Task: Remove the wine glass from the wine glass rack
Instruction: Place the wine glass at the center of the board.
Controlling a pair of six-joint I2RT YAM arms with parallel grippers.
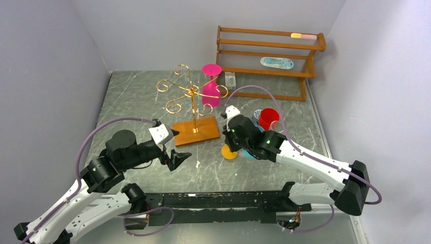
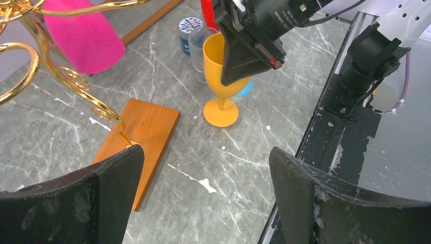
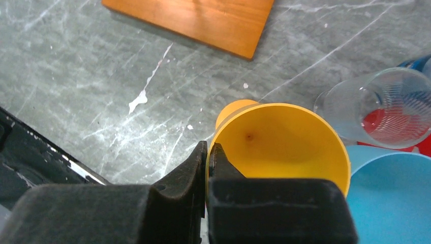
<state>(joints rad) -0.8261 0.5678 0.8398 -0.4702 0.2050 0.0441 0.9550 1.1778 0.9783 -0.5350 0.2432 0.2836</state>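
The gold wire wine glass rack [image 1: 192, 94] stands on its orange-brown wooden base [image 1: 195, 130] mid-table. A pink wine glass [image 1: 211, 91] hangs upside down on its right arm; it also shows in the left wrist view [image 2: 81, 35]. A yellow wine glass [image 2: 219, 101] stands upright on the table right of the base. My right gripper [image 3: 208, 150] is shut on the rim of that yellow glass [image 3: 284, 142], one finger inside and one outside. My left gripper [image 2: 206, 168] is open and empty, high over the table just in front of the base [image 2: 142, 132].
A brown slatted wooden shelf [image 1: 269, 56] stands at the back right. A red cup [image 1: 268, 118], a clear glass [image 3: 376, 107] and a blue wine glass crowd close beside the yellow glass. The black mounting rail [image 1: 218, 201] runs along the near edge.
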